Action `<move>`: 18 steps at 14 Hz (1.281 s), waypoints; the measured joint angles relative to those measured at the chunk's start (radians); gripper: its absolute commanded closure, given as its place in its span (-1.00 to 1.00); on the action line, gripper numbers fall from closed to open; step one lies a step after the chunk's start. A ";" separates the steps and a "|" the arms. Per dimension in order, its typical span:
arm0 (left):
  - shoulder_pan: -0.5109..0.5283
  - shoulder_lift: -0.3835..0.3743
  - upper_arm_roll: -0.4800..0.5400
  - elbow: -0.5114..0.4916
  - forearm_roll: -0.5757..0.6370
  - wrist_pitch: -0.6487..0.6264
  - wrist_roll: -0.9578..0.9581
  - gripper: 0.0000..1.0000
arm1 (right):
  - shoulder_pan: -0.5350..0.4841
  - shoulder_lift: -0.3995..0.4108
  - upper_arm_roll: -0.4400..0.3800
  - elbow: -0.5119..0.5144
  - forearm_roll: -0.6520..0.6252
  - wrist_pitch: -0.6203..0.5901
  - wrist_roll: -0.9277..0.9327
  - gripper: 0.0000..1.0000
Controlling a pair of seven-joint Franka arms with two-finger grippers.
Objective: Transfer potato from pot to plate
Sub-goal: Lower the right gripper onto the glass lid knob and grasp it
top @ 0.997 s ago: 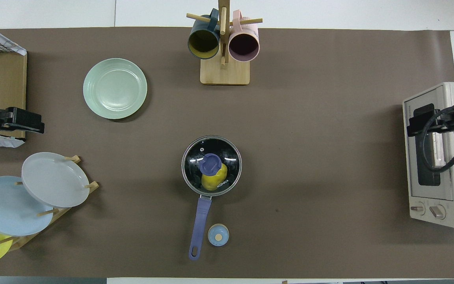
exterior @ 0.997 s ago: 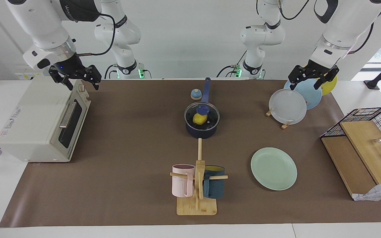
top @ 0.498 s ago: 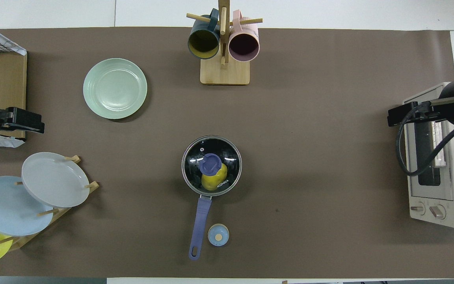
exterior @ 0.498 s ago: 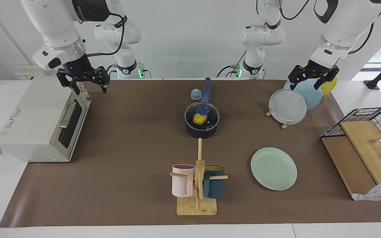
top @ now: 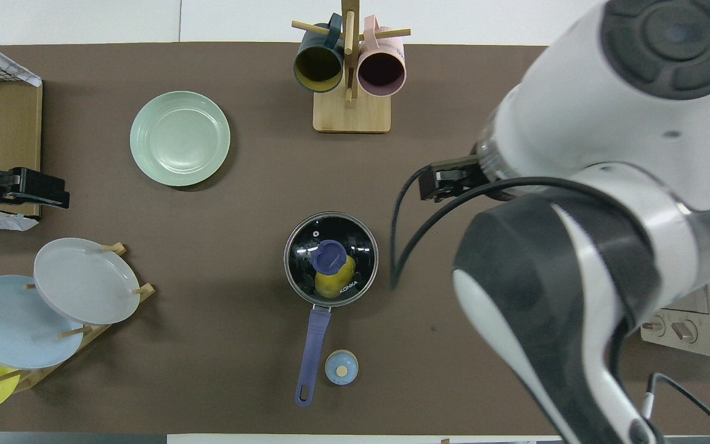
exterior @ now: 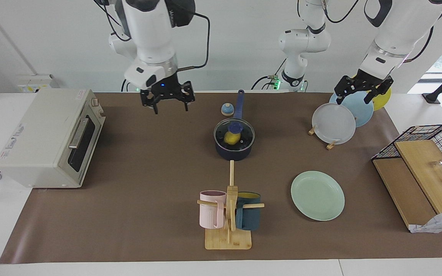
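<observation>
The dark navy pot point(exterior: 234, 149) stands mid-table with its long blue handle point(top: 312, 354) pointing toward the robots. A glass lid with a blue knob point(top: 328, 256) sits on the pot. The yellow potato point(exterior: 230, 138) lies inside and shows through the lid, also in the overhead view point(top: 332, 284). The mint-green plate point(exterior: 317, 195) lies bare, farther from the robots, toward the left arm's end. My right gripper point(exterior: 170, 110) is open and empty, up over the mat between the oven and the pot. My left gripper point(exterior: 352, 101) is open and empty, waiting over the plate rack.
A toaster oven point(exterior: 48, 138) stands at the right arm's end. A mug tree point(exterior: 228, 214) with a pink and a dark blue mug stands farther out than the pot. A rack of grey, blue and yellow plates point(exterior: 334, 123), a small blue bell point(exterior: 227, 109), and a wire basket with wooden boards point(exterior: 420, 168) are also there.
My right arm has swung from over the toaster oven toward the middle of the table, nearer the pot. The left arm, pot, lid and potato have not moved.
</observation>
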 measured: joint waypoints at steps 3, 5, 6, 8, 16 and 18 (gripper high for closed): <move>0.000 0.000 0.000 0.000 0.000 0.000 0.000 -1.00 | 0.122 0.052 0.003 0.012 0.000 0.079 0.124 -1.00; 0.000 0.000 0.000 0.000 0.000 0.000 0.000 -1.00 | 0.184 0.079 0.004 0.010 -0.003 0.130 0.158 -1.00; 0.000 0.000 0.000 0.000 0.000 0.000 0.000 -1.00 | 0.203 0.087 0.004 -0.001 -0.007 0.144 0.165 -1.00; 0.000 0.000 0.000 0.000 0.000 0.000 0.000 -1.00 | 0.212 0.083 0.004 -0.062 -0.009 0.217 0.166 -1.00; 0.000 0.000 0.000 0.000 0.000 0.000 0.000 -1.00 | 0.261 0.051 0.006 -0.295 -0.014 0.425 0.165 -1.00; 0.000 0.000 0.000 0.000 0.000 0.000 0.000 -1.00 | 0.267 0.048 0.006 -0.324 -0.022 0.436 0.165 -1.00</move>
